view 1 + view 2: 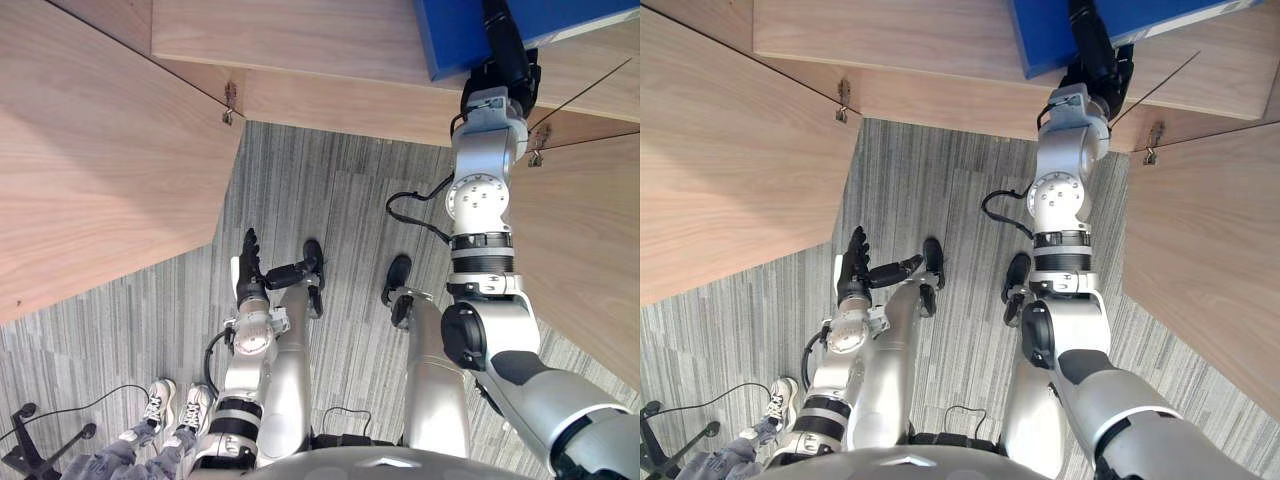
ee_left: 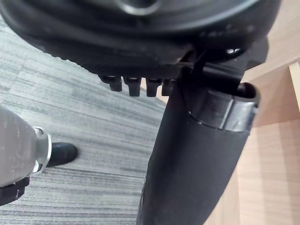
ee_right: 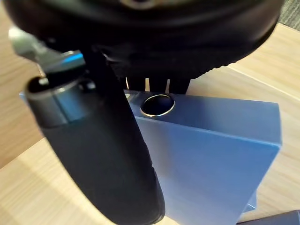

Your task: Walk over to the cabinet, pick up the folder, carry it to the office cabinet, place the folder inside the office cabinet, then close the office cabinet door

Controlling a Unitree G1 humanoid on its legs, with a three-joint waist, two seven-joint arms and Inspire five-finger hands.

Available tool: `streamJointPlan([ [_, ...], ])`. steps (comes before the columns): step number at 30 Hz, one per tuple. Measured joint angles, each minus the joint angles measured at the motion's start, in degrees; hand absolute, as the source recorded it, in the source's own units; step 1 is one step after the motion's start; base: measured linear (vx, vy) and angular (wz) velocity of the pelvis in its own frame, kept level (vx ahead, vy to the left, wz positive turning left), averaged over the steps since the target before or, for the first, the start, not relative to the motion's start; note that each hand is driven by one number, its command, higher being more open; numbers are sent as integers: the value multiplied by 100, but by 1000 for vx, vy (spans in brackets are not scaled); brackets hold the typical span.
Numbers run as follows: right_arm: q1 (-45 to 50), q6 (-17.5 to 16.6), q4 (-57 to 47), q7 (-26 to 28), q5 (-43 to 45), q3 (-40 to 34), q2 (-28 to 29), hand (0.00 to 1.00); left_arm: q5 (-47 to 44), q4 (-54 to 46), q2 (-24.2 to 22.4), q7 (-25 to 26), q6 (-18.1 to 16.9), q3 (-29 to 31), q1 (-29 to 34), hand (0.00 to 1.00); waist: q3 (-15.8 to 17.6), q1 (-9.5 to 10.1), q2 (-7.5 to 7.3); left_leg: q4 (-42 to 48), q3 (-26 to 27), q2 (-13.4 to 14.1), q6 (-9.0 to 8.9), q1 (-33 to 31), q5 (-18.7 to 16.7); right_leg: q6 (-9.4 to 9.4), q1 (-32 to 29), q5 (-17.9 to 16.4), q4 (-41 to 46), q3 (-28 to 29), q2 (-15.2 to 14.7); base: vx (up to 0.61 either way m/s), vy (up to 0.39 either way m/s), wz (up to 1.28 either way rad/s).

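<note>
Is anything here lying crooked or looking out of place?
Yes, the blue folder lies askew on the wooden shelf, its edge at an angle to the shelf's front edge, with the right hand on it. Nothing looks spilled or damaged.

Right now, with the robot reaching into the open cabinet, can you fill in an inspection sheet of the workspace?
Surface: light wooden cabinet shelf, carrying the folder.
Job's things: blue rectangular folder on the shelf, metal ring hole in its spine; both wooden cabinet doors stand open.
Clutter: nothing seen.
Hands: right hand opening on the folder, thumb along one face, fingers over its edge; left hand open, hanging low above the carpet.
Cables: thin black cable on the carpet.
Surroundings: grey striped carpet; a person's white sneakers; black chair base.
</note>
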Motion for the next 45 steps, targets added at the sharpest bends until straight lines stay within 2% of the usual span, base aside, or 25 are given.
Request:
streamJointPlan([
  [9, 8, 47, 8, 262, -63, 489, 27, 100, -17, 0, 6, 6, 106, 21, -194, 100, -1, -70, -3, -3, 16, 28, 0, -8, 34, -24, 0, 53, -42, 5, 33, -26, -5, -2],
  [12, 8, 215, 142, 463, -244, 804, 22, 100, -21, 8, 25, 5, 127, 45, -311, 100, -19, -157, -38, -4, 24, 42, -4, -7, 37, -28, -1, 66, -60, 7, 47, 1, -3, -1],
  [17, 0, 423, 353, 725, -549, 1161, 20, 100, -90, 277, 24, 2, 147, 69, -730, 100, -52, -174, -103, -19, 32, 71, -20, -3, 48, -37, -1, 99, -92, 12, 77, 1, -4, -2],
  [24, -452, 503, 1000, 860, -588, 1185, 98, 100, -298, 644, 50, 50, 160, 287, -1231, 100, -80, -203, -157, -262, 75, 65, -37, 61, 232, -72, 0, 225, -230, 19, 96, -17, -10, 0],
  [33, -603, 527, 1163, 960, -554, 1184, 152, 100, -456, 647, 95, 9, 160, 282, -1177, 100, -82, -203, -160, -476, 40, 54, -49, 70, 403, -105, 8, 320, -384, -43, 120, -16, -14, 2],
  [40, -271, 492, 1138, 1350, -379, 1359, -96, 100, -471, 645, 171, -76, 160, 278, -1121, 100, -86, -211, -169, -482, 36, 51, -47, 78, 404, -90, 37, 348, -429, -47, 124, 0, 0, 0],
  [45, 485, 411, 672, 1646, 219, 1415, -124, 100, -637, 644, 184, -145, 159, 284, -1115, 100, -110, -211, -213, -484, 48, 53, -46, 107, 403, -89, 57, 349, -428, -36, 125, 0, 0, 0],
])
